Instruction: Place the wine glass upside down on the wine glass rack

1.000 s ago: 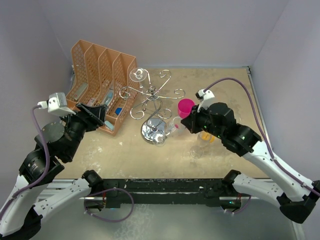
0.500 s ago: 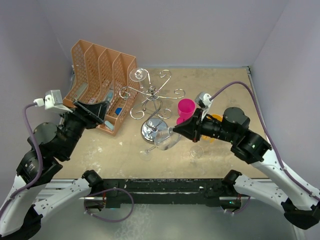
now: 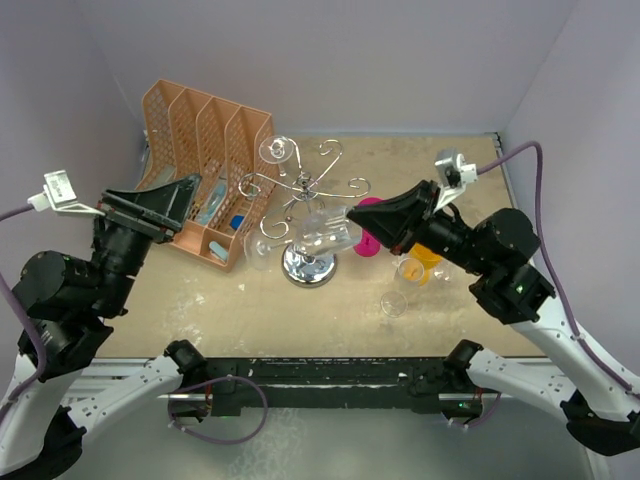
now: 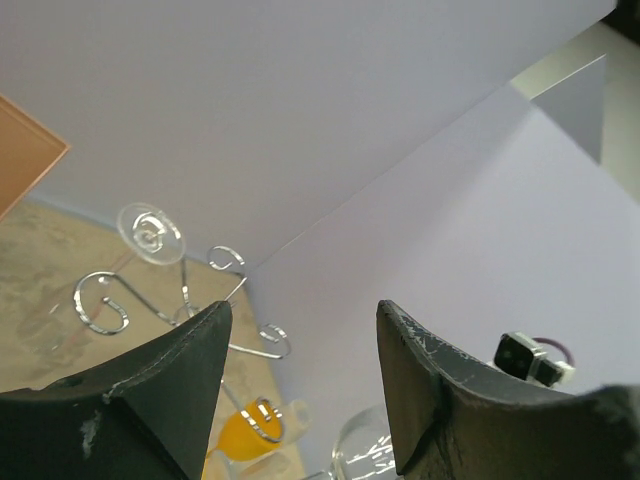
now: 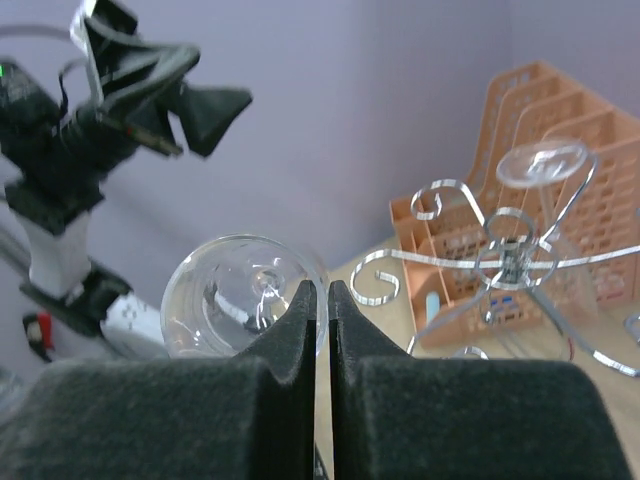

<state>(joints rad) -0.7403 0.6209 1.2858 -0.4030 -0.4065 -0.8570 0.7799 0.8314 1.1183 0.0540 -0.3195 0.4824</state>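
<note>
My right gripper (image 3: 354, 226) is shut on the rim of a clear wine glass (image 3: 322, 234). The glass lies sideways in the air above the rack's round base (image 3: 308, 264), its foot (image 3: 258, 250) pointing left. In the right wrist view the bowl (image 5: 235, 295) sits just beyond the shut gripper (image 5: 322, 292). The chrome wine glass rack (image 3: 305, 188) stands mid-table with its scroll arms spread. Another glass (image 3: 277, 150) hangs upside down on its back left arm. My left gripper (image 3: 188, 192) is open and holds nothing, raised at the left and aimed at the rack (image 4: 180, 310).
An orange file organizer (image 3: 200, 140) stands at the back left, close to the rack. A pink cup (image 3: 372, 214), an orange-tinted glass (image 3: 420, 270) and a small clear glass (image 3: 394, 302) stand to the right of the rack, under my right arm.
My right gripper lifted the wine glass higher, up over the rack's base, turning it further sideways. The left arm rose and drew back to the left.
</note>
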